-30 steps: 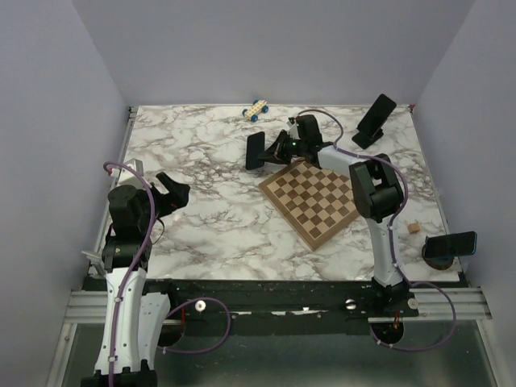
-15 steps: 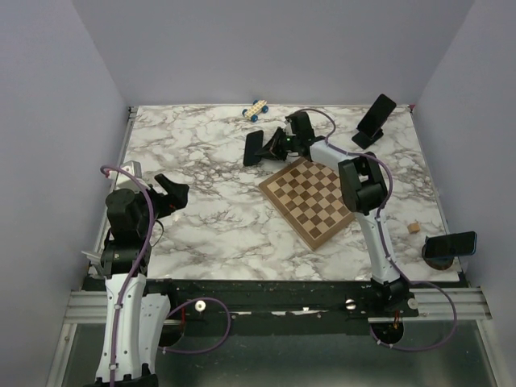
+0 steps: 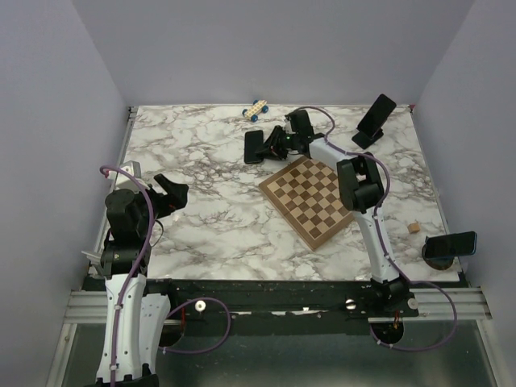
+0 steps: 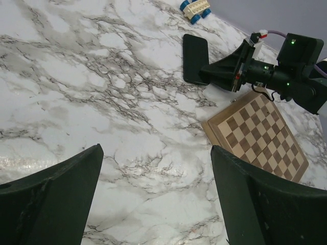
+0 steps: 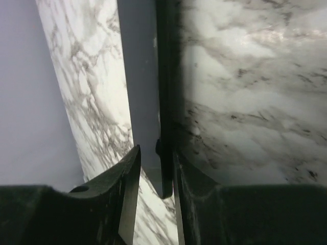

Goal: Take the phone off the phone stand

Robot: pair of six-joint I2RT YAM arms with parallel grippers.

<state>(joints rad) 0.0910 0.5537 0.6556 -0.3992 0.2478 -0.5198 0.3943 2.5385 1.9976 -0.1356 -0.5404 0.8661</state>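
The black phone [image 3: 254, 147] is at the back middle of the marble table, and the left wrist view shows it low on the marble [image 4: 195, 57]. My right gripper [image 3: 272, 146] reaches it from the right. In the right wrist view the phone [image 5: 163, 76] stands edge-on between the jaws of the right gripper [image 5: 153, 153]. One finger lies against it and the other stands off with a visible gap, so the jaws are open. The phone stand [image 3: 372, 122] stands apart at the back right corner. My left gripper [image 3: 173, 193] hovers wide open and holds nothing over the marble at the near left [image 4: 156, 150].
A chessboard [image 3: 314, 197] lies right of centre, just in front of the right gripper. A small toy car [image 3: 256, 110] sits at the back edge. Another phone [image 3: 451, 243] rests at the right edge, near a small wooden block [image 3: 414, 228].
The right gripper carried the phone a little left and back, and its jaws have parted from a full grip. The left arm has barely shifted.
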